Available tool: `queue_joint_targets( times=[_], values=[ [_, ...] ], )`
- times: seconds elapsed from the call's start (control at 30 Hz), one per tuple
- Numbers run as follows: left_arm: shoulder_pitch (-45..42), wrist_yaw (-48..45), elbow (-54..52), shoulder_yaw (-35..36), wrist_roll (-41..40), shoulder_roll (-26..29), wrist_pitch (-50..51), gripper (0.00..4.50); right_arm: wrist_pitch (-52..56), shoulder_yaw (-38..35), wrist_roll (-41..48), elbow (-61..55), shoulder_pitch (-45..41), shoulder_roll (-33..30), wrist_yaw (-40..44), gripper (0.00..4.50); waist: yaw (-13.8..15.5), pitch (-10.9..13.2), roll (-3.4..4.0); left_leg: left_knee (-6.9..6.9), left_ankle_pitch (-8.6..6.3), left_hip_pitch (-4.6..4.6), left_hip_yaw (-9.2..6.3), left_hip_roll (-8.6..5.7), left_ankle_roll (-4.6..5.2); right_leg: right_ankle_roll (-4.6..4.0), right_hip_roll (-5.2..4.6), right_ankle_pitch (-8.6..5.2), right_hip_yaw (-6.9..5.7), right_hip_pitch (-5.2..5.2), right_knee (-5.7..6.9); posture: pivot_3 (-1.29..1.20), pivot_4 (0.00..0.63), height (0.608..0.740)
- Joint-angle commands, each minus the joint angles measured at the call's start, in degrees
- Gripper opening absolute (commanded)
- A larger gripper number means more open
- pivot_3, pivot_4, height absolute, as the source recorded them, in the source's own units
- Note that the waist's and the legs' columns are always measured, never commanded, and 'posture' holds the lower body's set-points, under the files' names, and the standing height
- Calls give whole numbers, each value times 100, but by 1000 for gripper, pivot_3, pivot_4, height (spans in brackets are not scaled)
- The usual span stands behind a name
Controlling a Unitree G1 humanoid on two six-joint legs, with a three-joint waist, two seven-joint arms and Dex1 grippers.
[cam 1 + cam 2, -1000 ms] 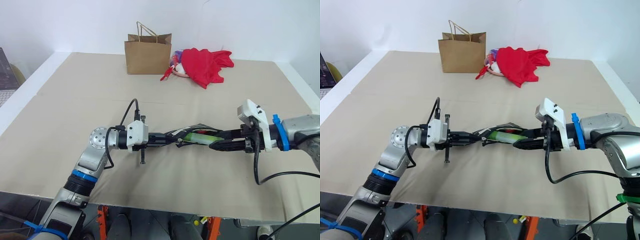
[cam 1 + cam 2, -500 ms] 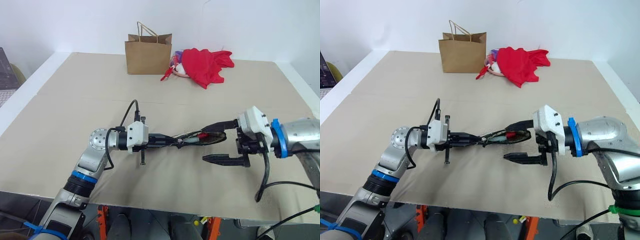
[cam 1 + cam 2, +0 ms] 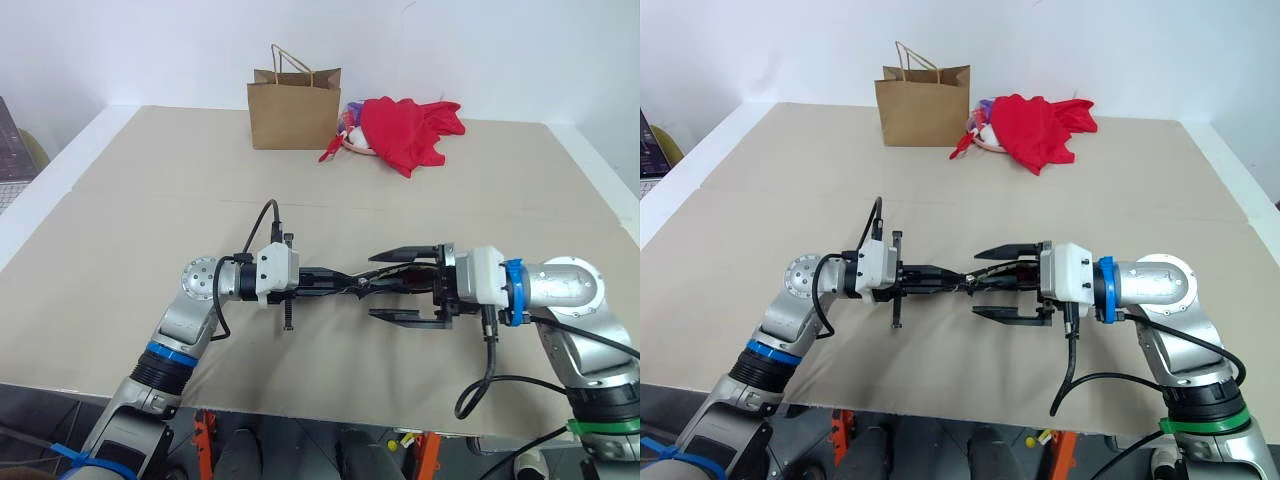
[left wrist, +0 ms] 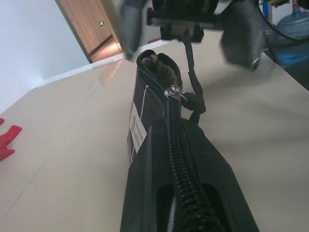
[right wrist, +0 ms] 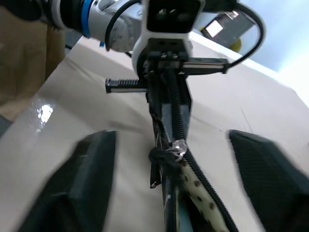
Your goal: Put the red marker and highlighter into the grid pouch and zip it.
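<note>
Beige table (image 3: 120,210), far edge: paper bag (image 3: 294,108) beside red cloth (image 3: 408,130)

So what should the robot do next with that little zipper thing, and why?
Probably close the right tool on the zipper's pull cord. The left tool is shut on one end of the grid pouch, holding it up off the table. The right tool's fingers stand open around the other end, and that end gapes unzipped.
</note>
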Motion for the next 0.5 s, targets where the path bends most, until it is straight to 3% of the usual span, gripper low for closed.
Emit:
queue_joint_targets(
  times=[0.03,0.13,0.5],
  values=[
    [-35,54,-283,62,-56,57,22,0,-648,-31,-75,98,-86,17,185,1734,1,0,0,-1,0,0,0,0,0,0,0,0,0,0,0,0,150,740],
    [9,76,-322,88,-63,107,65,0,-826,-45,-13,181,-77,-23,300,194,0,0,0,-1,0,0,-1,0,0,-1,0,1,-1,0,0,0,150,740],
    [-9,94,-284,74,1,172,-54,0,-616,-381,69,191,8,-221,65,80,3,0,1,0,1,5,-2,0,-1,-4,0,2,-1,6,0,0,150,740]
  ],
)
